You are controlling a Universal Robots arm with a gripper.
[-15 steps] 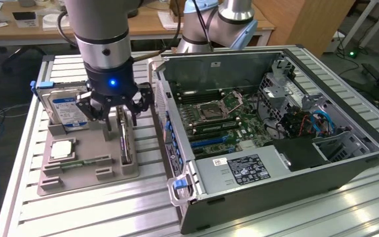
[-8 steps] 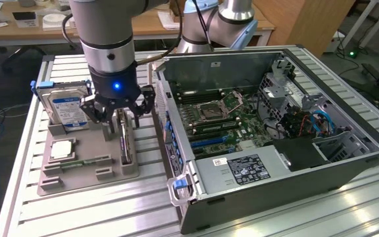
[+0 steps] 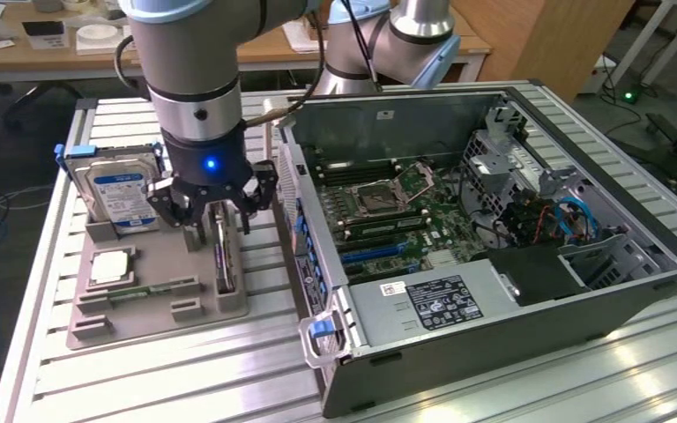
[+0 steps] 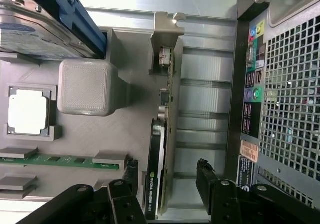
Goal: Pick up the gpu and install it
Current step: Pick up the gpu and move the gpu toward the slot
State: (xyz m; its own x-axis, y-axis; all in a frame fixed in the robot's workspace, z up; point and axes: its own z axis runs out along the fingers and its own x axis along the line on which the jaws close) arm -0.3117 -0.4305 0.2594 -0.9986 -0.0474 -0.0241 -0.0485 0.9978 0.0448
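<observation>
The hand (image 3: 215, 216) hangs low over a grey tray (image 3: 162, 308) on the slatted surface (image 3: 138, 379). Its fingers (image 4: 131, 176) are spread apart, one on each side of the gpu (image 4: 160, 149), and they grip nothing. From the wrist view there seems to be a gap on both sides, so the card looks straddled but not yet clamped.

The gpu stands on its long edge in a slot of the tray, probably so that its thin top edge is free for the fingers to close across. Its long axis runs alongside the open computer case (image 3: 492, 220), which lies just beside the tray. The pale metal bracket (image 4: 165, 34) sits at the end nearer the hard drive (image 3: 121, 198), which also stands upright in the tray. A processor (image 3: 113, 264) and a green memory stick (image 4: 55, 159) rest in their own seats there.
</observation>
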